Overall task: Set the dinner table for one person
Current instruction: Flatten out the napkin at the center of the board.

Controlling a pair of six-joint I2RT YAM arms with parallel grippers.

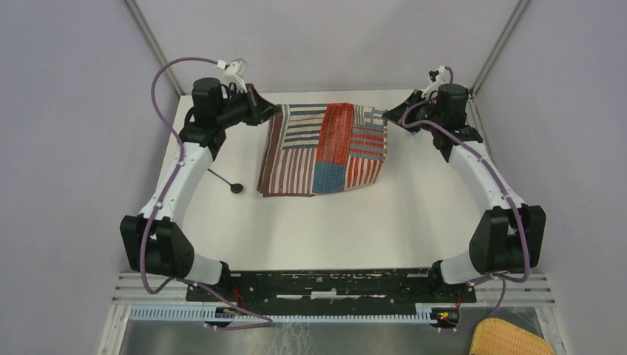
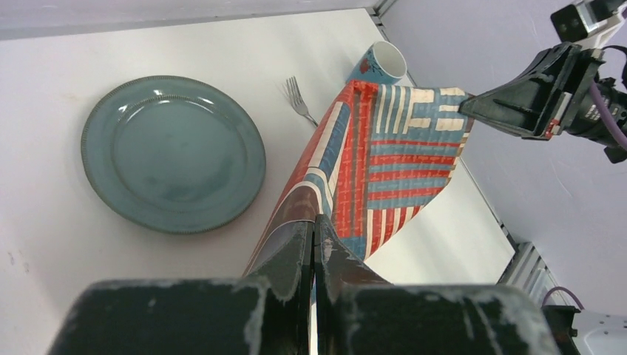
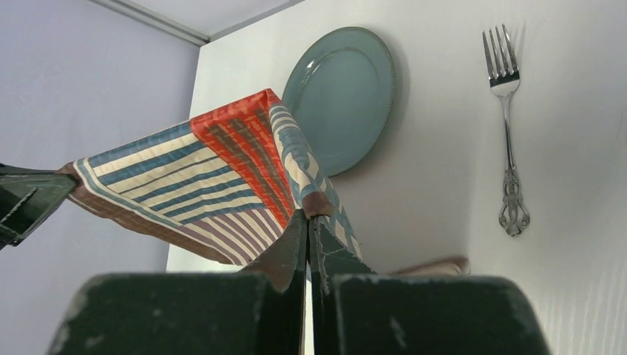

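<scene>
White dinner table (image 1: pixel 310 229) beneath striped placemat (image 1: pixel 325 148) held aloft

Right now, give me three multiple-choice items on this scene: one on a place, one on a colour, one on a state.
1. Where is the fork relative to the plate? A on it; B beside it, on the table; C under it.
2. What colour is the plate? A teal; B white; C red.
3. What state is the cloth in? A lying flat, untouched; B bunched on the plate; C held by two corners.
Answers: B, the fork lies on bare table next to the plate; A, its glaze is blue-green; C, each arm's jaws are shut on a corner.
</scene>
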